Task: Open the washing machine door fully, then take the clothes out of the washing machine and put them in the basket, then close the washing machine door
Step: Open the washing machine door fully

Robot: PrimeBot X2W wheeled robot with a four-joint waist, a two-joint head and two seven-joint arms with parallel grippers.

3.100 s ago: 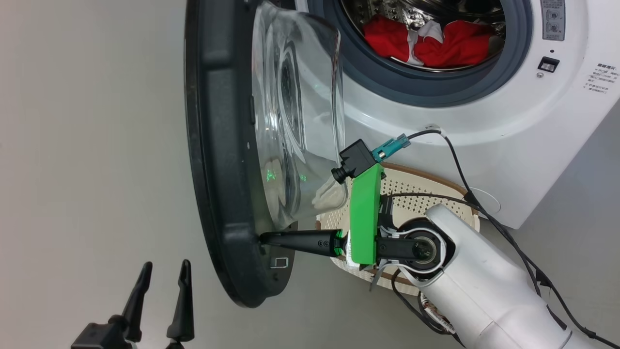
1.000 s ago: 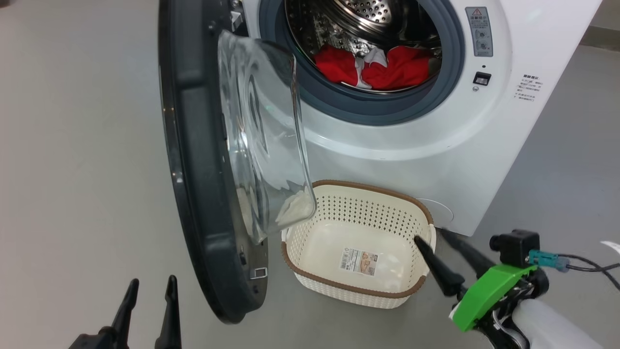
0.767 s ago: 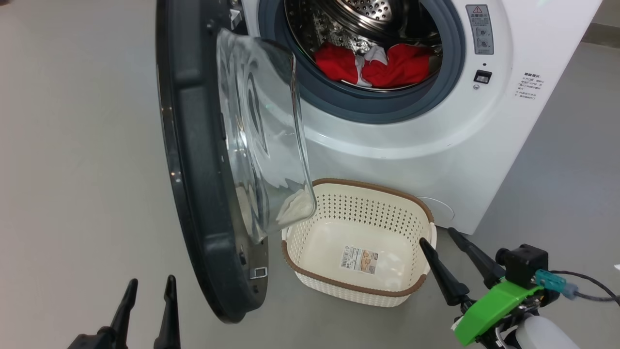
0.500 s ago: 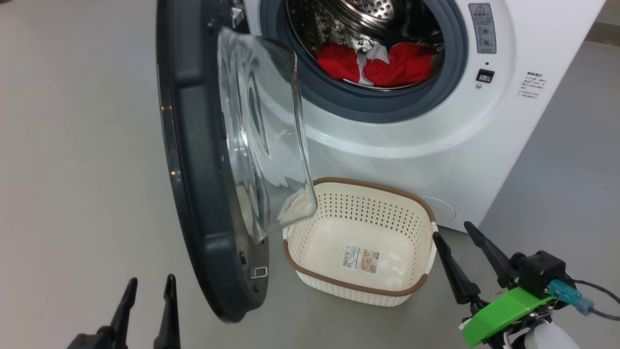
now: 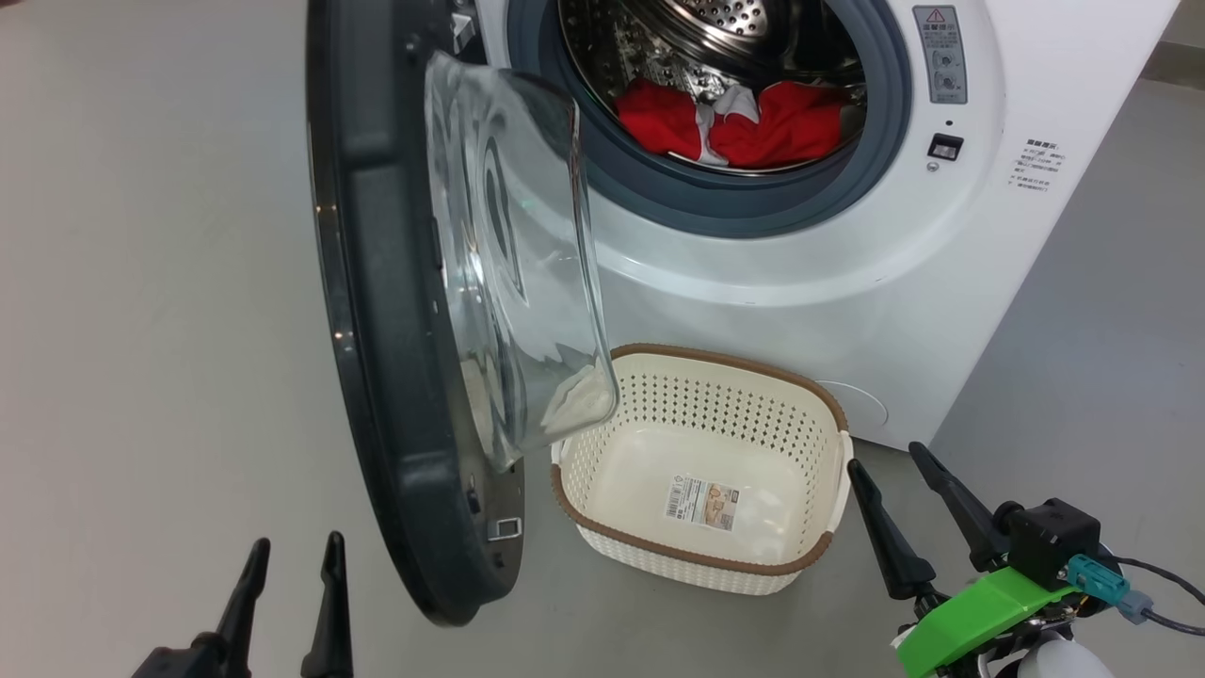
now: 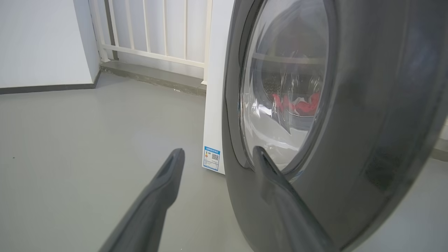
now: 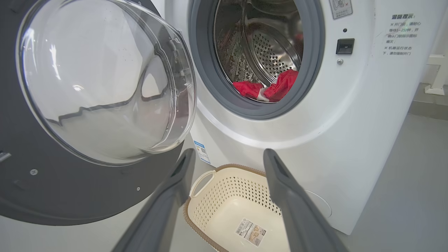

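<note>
The right hand (image 5: 883, 456) hangs low with its two dark fingers spread apart and nothing between them, just off the right end of the basket (image 5: 715, 414). In the right wrist view those fingers frame the basket's far rim. The left hand (image 5: 297, 540) sits low on the other side, its fingers spread wide apart and empty, close to the outer face of the washing machine door (image 5: 377, 282). In the left wrist view one finger overlaps the door's black rim, and I cannot tell whether it touches. The basket stands upright and empty on the grey floor (image 5: 141, 282), hard against the foot of the washing machine (image 5: 800, 273) and below its opening. The door stands swung out to the left, roughly square to the machine's front, and its clear glass bowl bulges over the basket's left end. The clothes (image 5: 791, 118), red with white trim, lie bunched at the bottom of the steel drum (image 5: 659, 47), behind the grey gasket (image 5: 697, 202).
</note>
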